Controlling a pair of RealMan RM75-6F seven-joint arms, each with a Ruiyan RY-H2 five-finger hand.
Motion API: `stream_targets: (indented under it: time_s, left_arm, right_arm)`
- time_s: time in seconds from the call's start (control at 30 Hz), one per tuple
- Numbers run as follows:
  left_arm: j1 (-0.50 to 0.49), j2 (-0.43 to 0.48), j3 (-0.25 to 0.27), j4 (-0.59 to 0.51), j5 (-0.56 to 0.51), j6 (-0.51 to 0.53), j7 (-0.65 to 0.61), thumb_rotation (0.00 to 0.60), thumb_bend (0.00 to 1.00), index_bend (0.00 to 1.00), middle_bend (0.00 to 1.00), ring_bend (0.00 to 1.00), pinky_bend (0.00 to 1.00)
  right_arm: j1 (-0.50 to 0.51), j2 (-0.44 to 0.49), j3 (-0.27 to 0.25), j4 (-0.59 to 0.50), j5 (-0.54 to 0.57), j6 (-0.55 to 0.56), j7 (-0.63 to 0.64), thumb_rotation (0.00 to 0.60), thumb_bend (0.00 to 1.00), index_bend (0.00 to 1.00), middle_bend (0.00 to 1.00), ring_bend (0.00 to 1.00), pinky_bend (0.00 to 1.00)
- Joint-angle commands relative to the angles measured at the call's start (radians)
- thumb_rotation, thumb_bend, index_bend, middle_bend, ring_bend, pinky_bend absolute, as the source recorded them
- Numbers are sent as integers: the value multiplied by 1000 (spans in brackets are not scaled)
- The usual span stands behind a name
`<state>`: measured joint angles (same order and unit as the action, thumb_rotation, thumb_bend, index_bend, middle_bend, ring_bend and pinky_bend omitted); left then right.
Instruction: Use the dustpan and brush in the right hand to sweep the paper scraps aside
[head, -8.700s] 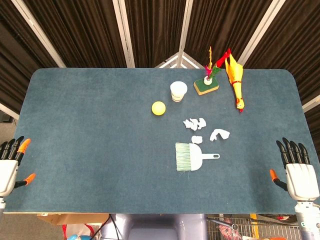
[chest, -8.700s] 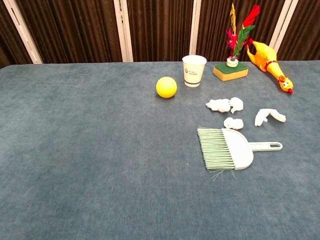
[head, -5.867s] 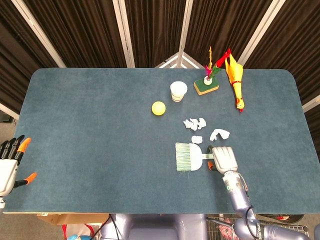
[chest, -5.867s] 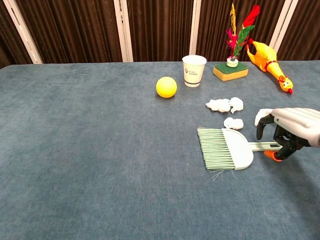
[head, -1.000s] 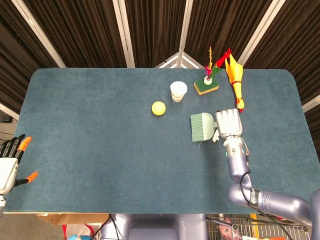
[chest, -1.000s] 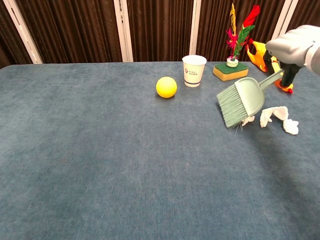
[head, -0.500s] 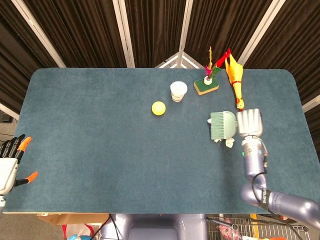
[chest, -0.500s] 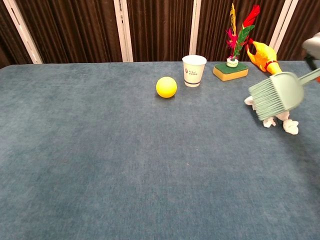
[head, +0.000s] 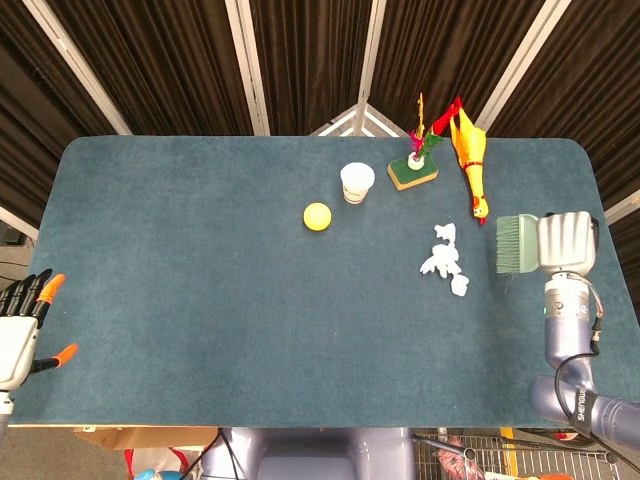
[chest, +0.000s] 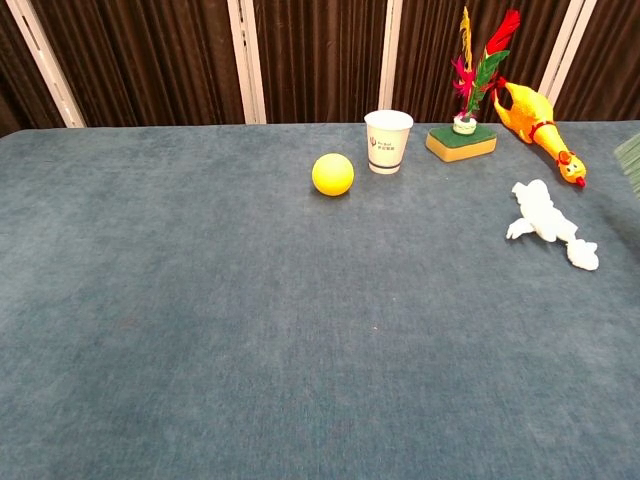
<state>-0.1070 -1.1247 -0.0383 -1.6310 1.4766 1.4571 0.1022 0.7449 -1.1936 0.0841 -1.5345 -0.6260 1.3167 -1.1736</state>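
1. The bench (head: 200, 300) is the biggest thing here, covered in dark blue-grey felt, with dark curtains behind its far edge.
2. My right robot hand (head: 566, 243) sits near the bench's right edge in the head view, its fingers wrapped around the handle of the brush (head: 517, 245). The pale green bristles point left, toward the middle of the bench. In the chest view only a sliver of the bristles shows at the right border.
3. My left robot hand (head: 18, 330) rests off the near-left corner of the bench, holding nothing, its dark fingers spread and its orange tips apart.
4. A yellow rubber chicken (head: 470, 160) lies at the far right, head toward me, just beyond the brush.
5. The paper scraps (head: 445, 260) lie in a small white cluster left of the brush and apart from it, one piece a little nearer me than the rest; in the chest view they sit at (chest: 548, 232).
6. A yellow-and-green sponge (head: 412, 175) sits beside the chicken, carrying a small white holder of red and green feathers.
7. A white paper cup (head: 357, 182) stands upright left of the sponge.
8. A yellow ball (head: 317, 216) lies near the cup, on its near-left side.
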Motion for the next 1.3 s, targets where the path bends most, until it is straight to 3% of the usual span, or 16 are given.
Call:
stream_targets:
  time_s: [0.03,0.3,0.57,0.97,1.3]
  left_arm:
    - [0,-1,0,0,0,0,1,600,0,0,0,0,20]
    - [0,0,0,0,-1,-1,0,600,0,0,0,0,20]
    - [2,2,0,1,0,2,-6,600,0,0,0,0,20]
    - [-1,1,0,5,0,-1,-9,600,0,0,0,0,20]
    - [-1,-1,0,3,-1,-2,-3,600,0,0,0,0,20]
  right_arm:
    - [-3,27,22,-39,-26,15,31,600,620,776,931,971,832]
    - [4,50,52,-178,-59,-4,83,600,620,776,931,971,832]
    - [14,-5,39,-212,-70,-30,86,600,621,776,930,971,832]
    - [2,-95,-7,-70,-47,-71,87,600,619,776,930,971,832]
    - [-19,-100,-31,52,-51,-58,66,600,620,776,931,971,832]
